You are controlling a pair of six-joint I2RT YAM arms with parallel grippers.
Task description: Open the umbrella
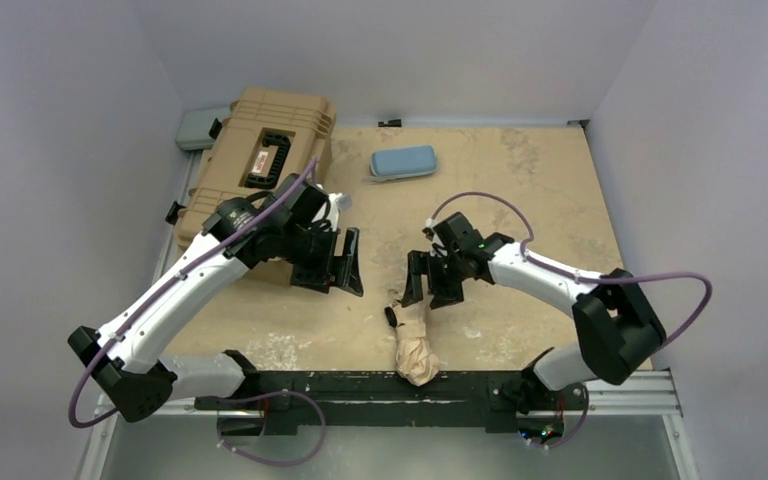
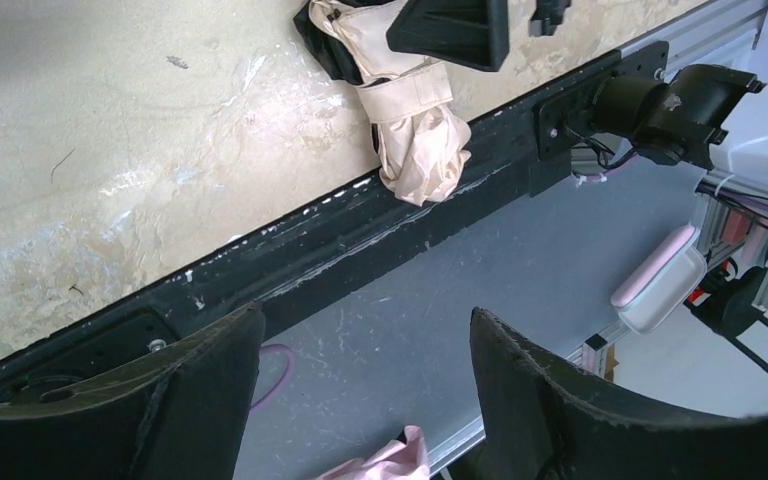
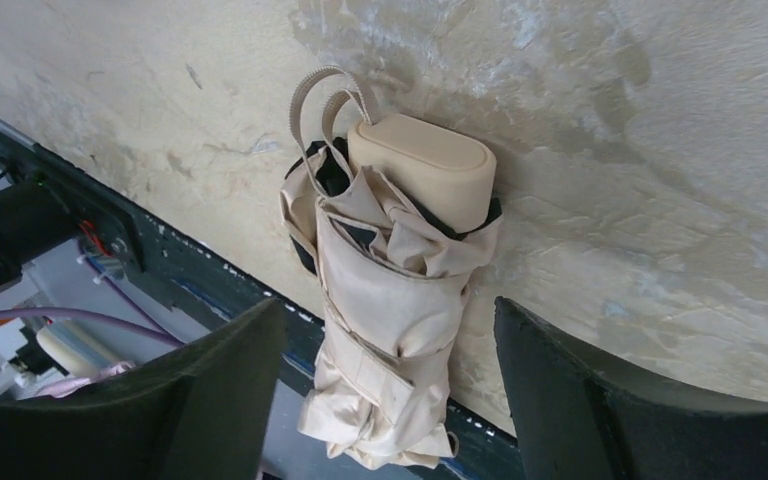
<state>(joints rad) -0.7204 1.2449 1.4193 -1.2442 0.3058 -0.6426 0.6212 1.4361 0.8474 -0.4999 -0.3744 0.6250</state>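
The umbrella (image 1: 415, 345) lies folded on the table at the near edge, a strap round its pale beige cloth, its lower end resting over the black rail. In the right wrist view its beige handle (image 3: 422, 165) and wrist loop (image 3: 322, 100) point away from me, and the bundled cloth (image 3: 390, 300) runs down between the fingers. My right gripper (image 1: 432, 290) hovers open over the handle end, its fingers either side of the cloth without touching it. My left gripper (image 1: 345, 272) is open and empty to the left, with the umbrella (image 2: 415, 130) to its right.
A tan ribbed hard case (image 1: 260, 160) stands at the back left, close behind my left arm. A light-blue fabric sleeve (image 1: 403, 162) lies at the back middle. The black rail (image 1: 360, 385) runs along the table's near edge.
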